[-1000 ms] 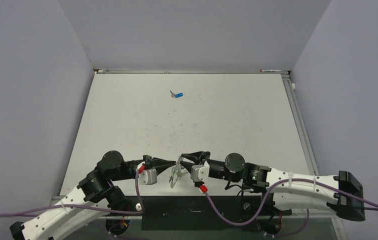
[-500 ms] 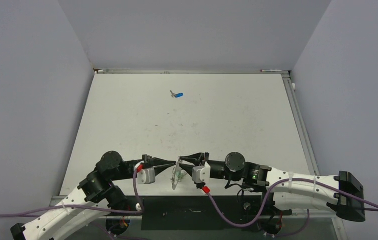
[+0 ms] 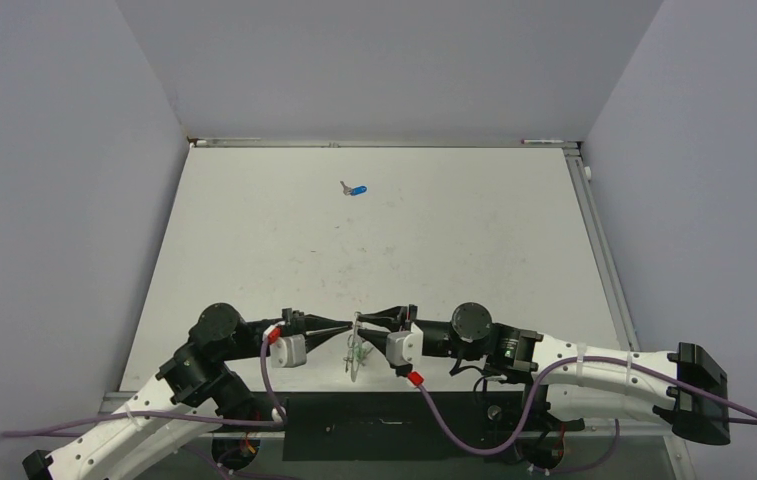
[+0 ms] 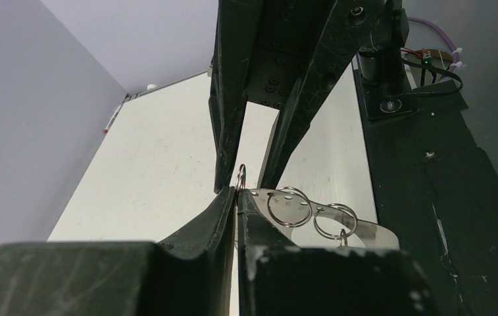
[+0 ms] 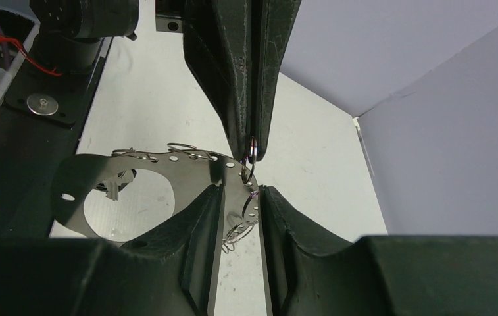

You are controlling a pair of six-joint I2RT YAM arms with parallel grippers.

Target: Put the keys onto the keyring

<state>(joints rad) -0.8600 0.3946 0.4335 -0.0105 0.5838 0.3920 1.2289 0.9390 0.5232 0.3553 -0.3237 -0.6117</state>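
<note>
The keyring (image 3: 353,360) is a flat silvery hoop with holes and small split rings strung along it, held up between both grippers at the near table edge. My left gripper (image 3: 347,329) is shut on one small split ring (image 4: 241,176) at the hoop's rim; the hoop (image 4: 364,230) runs off to its right. My right gripper (image 3: 362,322) faces it, its jaws (image 5: 241,191) part open round the hoop's band (image 5: 75,197). A green-capped key (image 3: 357,351) hangs at the hoop. The blue-capped key (image 3: 357,189) lies alone on the far table.
The white table (image 3: 474,240) has grey walls on three sides. A black base plate (image 3: 374,415) with cables lies along the near edge below the grippers.
The two gripper tips have drawn slightly closer together and the hoop has shifted a little with them. The blue key has not moved.
</note>
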